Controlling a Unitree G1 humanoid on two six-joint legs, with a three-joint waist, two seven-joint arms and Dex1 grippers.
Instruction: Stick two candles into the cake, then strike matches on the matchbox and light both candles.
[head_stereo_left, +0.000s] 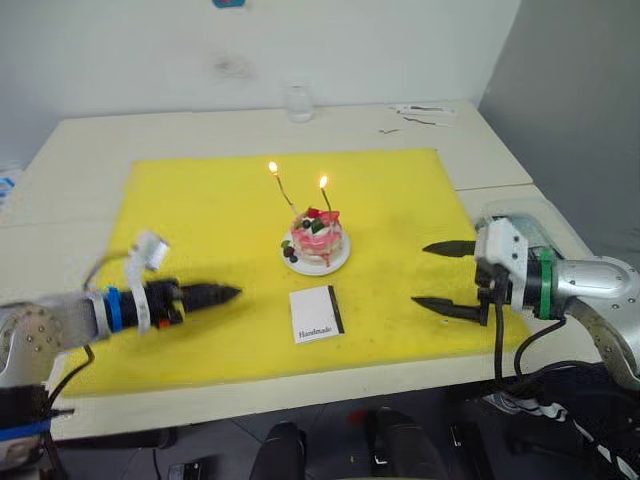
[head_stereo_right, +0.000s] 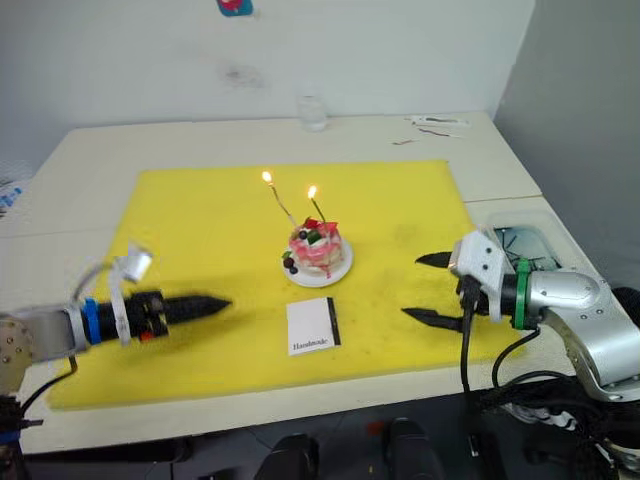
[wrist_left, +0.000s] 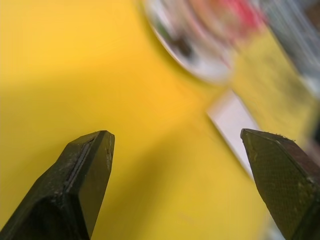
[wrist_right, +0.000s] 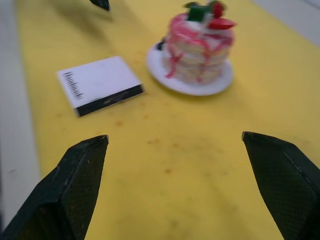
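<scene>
The pink-and-white cake stands on its small white plate in the middle of the yellow mat. Two thin candles are stuck in it, and each carries a small flame. In front of the plate the white matchbox lies flat, its black strip to the right. My left gripper hovers low over the mat left of the matchbox; the left wrist view shows its fingers apart and empty. Right of the matchbox my right gripper is open and empty, pointing at the cake. The matches are out of view.
A clear glass stands at the back of the table. White scraps with thin dark bits lie at the back right, too small to identify. The table's front edge runs just below the mat.
</scene>
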